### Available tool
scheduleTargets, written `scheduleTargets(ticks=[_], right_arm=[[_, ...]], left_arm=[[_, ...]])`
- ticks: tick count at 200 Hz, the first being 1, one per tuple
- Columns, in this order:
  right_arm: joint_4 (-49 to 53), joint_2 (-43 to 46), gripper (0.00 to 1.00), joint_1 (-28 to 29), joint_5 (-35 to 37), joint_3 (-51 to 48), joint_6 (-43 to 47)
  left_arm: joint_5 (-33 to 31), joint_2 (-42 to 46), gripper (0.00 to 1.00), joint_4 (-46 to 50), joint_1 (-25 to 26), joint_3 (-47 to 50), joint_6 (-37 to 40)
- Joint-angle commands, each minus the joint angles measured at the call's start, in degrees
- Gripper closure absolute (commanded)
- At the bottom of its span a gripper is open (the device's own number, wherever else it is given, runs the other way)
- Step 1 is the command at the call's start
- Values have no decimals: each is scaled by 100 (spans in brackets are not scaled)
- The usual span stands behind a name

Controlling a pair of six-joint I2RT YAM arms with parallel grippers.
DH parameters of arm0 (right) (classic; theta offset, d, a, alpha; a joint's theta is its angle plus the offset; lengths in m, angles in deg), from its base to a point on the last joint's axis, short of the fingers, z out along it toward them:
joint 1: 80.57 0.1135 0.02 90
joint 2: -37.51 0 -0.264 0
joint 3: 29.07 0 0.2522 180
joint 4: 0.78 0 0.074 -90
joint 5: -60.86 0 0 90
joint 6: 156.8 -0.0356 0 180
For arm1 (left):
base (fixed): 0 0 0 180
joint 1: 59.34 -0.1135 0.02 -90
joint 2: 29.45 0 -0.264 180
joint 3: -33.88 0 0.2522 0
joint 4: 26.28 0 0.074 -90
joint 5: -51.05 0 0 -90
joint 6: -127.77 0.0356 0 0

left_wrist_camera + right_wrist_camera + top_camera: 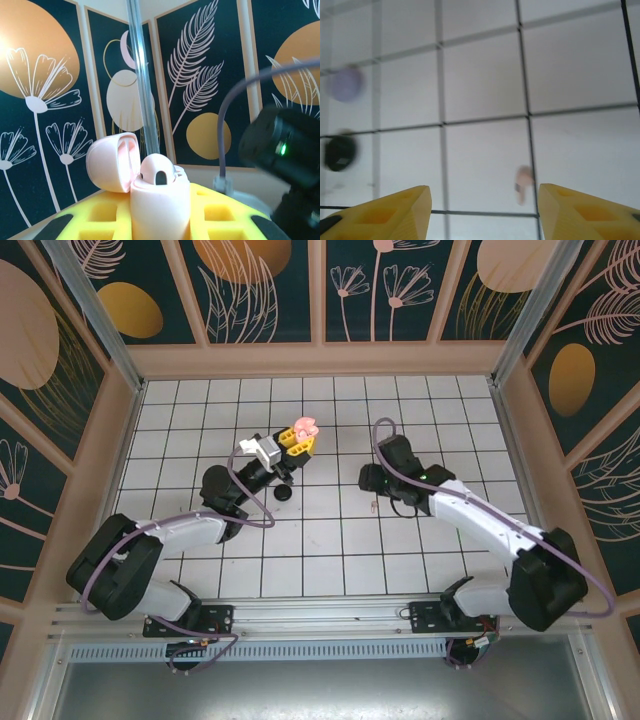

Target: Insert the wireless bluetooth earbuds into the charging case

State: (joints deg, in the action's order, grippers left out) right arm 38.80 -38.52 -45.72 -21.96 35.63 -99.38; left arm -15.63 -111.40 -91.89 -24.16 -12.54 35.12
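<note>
From above, the left gripper point(293, 443) is clamped on an open pink case point(305, 427) and holds it clear of the white tiled table point(330, 550), near the middle. A black round case point(284, 492) lies on the tiles just beside that arm. The right gripper point(372, 480) points down at the table, well apart from the pink case. The left wrist camera shows the case upright between yellow fingers point(100, 215), its lid point(112, 162) tipped back to the left. One pale pink earbud point(157, 172) sits in the top of it, and the right arm point(285, 150) stands blurred behind on the right. Looking down from the right wrist, the two yellow fingers point(590, 210) stand apart with nothing between them, hanging over the tiles. A second pale pink earbud point(522, 184) lies loose on the table just inside the right-hand finger. The black case and a blurred lilac round thing point(345, 85) lie far off to the left.
</note>
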Motion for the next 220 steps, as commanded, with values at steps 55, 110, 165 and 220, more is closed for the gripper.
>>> scheduleTargets(ticks=[55, 110, 165, 220], right_arm=[[-162, -759, 50, -37, 161, -376, -797], [-341, -1133, 57, -33, 214, -254, -975], [-412, -1531, 59, -31, 222, -121, -977], [-518, -1793, 62, -39, 207, -7, -937]], left_arm=[[-29, 162, 100, -7, 24, 122, -109], [3, 127, 100, -34, 18, 120, -117], [33, 127, 100, -52, 21, 143, -89], [58, 101, 100, -44, 21, 155, -64]])
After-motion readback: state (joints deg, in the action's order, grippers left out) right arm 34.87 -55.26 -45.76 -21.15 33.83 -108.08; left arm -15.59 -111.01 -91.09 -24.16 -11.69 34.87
